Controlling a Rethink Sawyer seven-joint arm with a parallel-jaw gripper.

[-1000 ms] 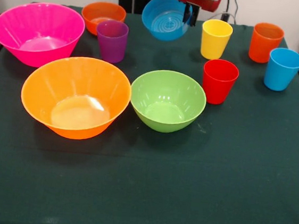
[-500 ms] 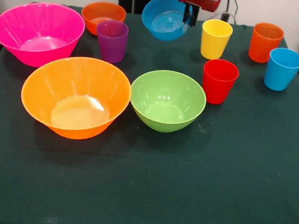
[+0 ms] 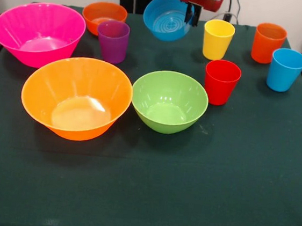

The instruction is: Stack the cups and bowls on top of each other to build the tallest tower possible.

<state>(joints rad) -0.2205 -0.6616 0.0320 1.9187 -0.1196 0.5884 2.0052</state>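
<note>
You see the gripper (image 3: 192, 13) at the top edge, its fingers clenched on the rim of the small blue bowl (image 3: 167, 17), which hangs tilted above the table (image 3: 186, 192) (the opening faces the camera). The green bowl (image 3: 169, 101) stands between the large orange bowl (image 3: 76, 97) and the red cup (image 3: 222, 81), separately.

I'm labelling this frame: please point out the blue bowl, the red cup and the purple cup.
blue bowl (image 3: 166, 18): front view, on its ribbed inside.
red cup (image 3: 220, 87): front view, on its outer wall.
purple cup (image 3: 112, 45): front view, on its outer wall.
</note>
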